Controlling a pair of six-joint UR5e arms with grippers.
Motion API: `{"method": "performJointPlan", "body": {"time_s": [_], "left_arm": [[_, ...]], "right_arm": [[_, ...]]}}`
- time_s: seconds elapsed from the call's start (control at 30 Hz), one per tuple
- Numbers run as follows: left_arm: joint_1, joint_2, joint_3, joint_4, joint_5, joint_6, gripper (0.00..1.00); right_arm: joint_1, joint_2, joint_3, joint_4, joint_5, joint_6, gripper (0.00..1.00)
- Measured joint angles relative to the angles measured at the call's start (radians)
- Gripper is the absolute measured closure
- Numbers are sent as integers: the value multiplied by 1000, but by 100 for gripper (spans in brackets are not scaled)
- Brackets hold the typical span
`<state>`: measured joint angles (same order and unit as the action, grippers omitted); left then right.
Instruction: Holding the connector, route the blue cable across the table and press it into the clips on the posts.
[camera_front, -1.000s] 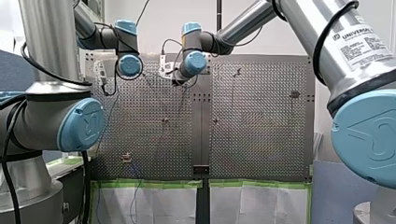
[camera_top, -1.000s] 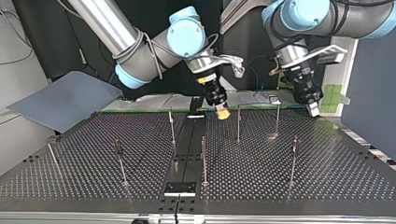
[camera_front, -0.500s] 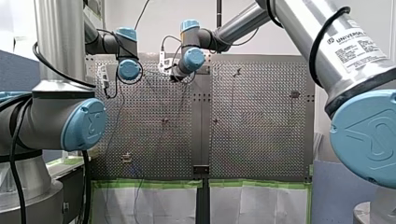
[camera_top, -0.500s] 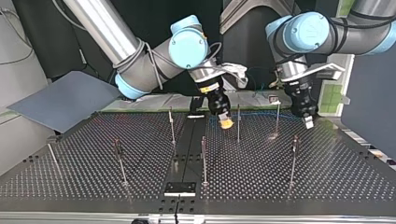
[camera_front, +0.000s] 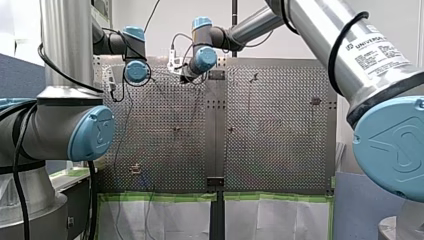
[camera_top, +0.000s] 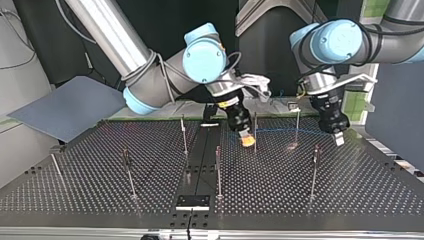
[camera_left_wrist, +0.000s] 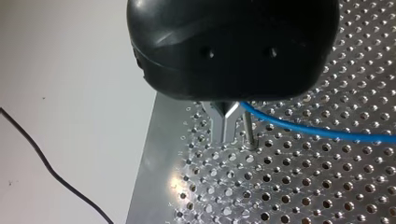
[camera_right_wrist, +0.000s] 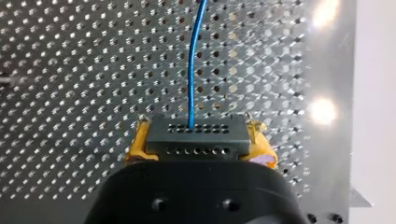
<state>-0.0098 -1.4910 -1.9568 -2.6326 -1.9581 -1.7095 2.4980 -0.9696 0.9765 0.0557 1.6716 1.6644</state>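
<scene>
Blue cable (camera_top: 280, 131) shows as a thin line across the upper middle of the top view, strung between our two grippers just above the perforated table (camera_top: 90, 195). Our right gripper (camera_top: 246, 140), at the centre of that view, is clamped on the connector (camera_right_wrist: 196, 137). In the right wrist view the dark block sits squarely between the yellow pads (camera_right_wrist: 136, 147), with the cable leaving it straight ahead. Our left gripper (camera_top: 339, 137), in the upper right of the top view, has its metal fingers (camera_left_wrist: 219, 123) closed together. The cable runs out from right beside them, so they appear to be pinching it — one thin post (camera_left_wrist: 249, 133) stands just next to the tips.

We judge the routing step to be in hand: the cable is held as a span, but not yet pressed home. The span passes a post (camera_top: 255, 122) beside our right gripper and a second post (camera_top: 297, 125) further right in the top view. Whether it sits in either clip is too small to tell.

The next move calls for lining the span up over a clip and pressing down — with both grips kept firm, so the cable stays taut without straining the connector.
</scene>
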Motion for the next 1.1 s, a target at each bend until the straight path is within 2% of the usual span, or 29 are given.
{"method": "performJointPlan", "body": {"time_s": [0.23,0.37,0.63,0.9,1.1], "left_arm": [[18,-9,1,8,40,-11,100],[28,-36,8,15,63,-14,100],[52,-60,15,51,78,-25,100],[111,-83,29,71,138,-36,100],[126,-125,57,89,187,-50,100]], "right_arm": [[-6,13,-62,11,-20,2,100],[-9,27,-94,20,-24,2,100],[-15,71,-152,23,-28,2,100],[-16,115,-221,20,-47,-4,100],[-21,123,-272,18,-49,-4,100]]}}
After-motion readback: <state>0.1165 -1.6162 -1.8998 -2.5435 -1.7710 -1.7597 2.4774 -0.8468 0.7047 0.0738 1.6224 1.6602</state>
